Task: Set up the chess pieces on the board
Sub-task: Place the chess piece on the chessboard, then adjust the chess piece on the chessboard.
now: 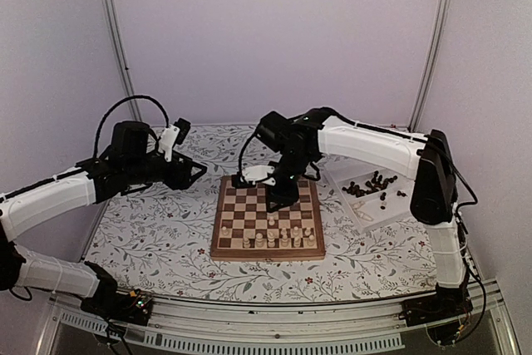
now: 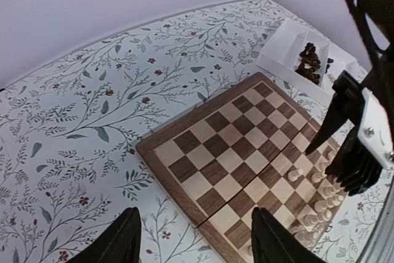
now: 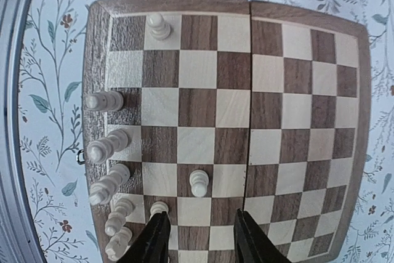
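Note:
The board (image 1: 241, 205) lies at the table's middle. Several cream chess pieces (image 1: 278, 239) stand along its near edge, shown in the right wrist view as a column (image 3: 106, 151) on the left. One cream pawn (image 3: 198, 183) stands alone on a dark square further in. My right gripper (image 3: 200, 241) hovers open just above and beside this pawn, with nothing between its fingers. To the left of the board, above its corner, my left gripper (image 2: 194, 241) hangs open and empty. Dark chess pieces (image 1: 370, 184) lie off the board.
A white partitioned tray (image 1: 384, 214) right of the board holds the dark pieces. The right arm (image 1: 366, 143) reaches over the board's far edge. A floral cloth (image 1: 158, 230) covers the table. Walls close in on three sides.

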